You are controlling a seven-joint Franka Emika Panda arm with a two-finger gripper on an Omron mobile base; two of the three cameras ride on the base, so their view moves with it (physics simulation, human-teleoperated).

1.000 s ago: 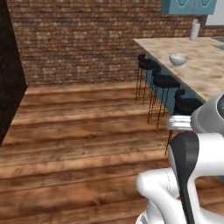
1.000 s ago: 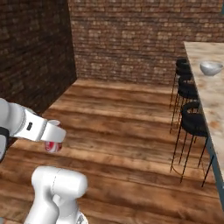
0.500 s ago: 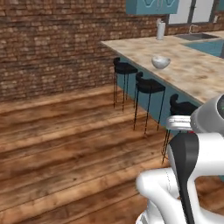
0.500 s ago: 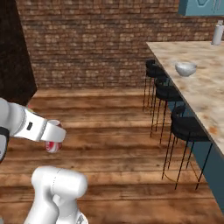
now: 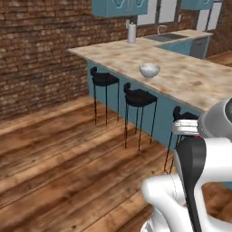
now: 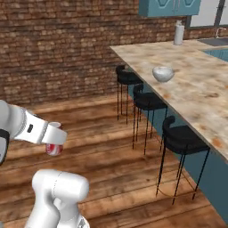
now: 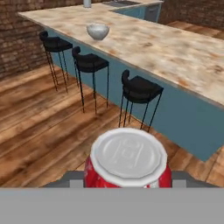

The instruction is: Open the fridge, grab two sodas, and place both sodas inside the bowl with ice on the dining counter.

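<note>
One red can point(image 7: 127, 162), light, rigid and likely slippery, sits clamped at its sides in the end effector point(image 6: 52, 143).

The dining counter point(image 5: 190, 79) is a long beige marbled top with rusty blotches on a teal base. A pale bowl point(image 5: 149, 70) sits on it near the stool-side edge. At the far end stands a white paper towel roll point(image 5: 132, 33). Three black stools point(image 5: 139, 97) stand on the wood floor point(image 5: 59, 167) along its side.
</note>
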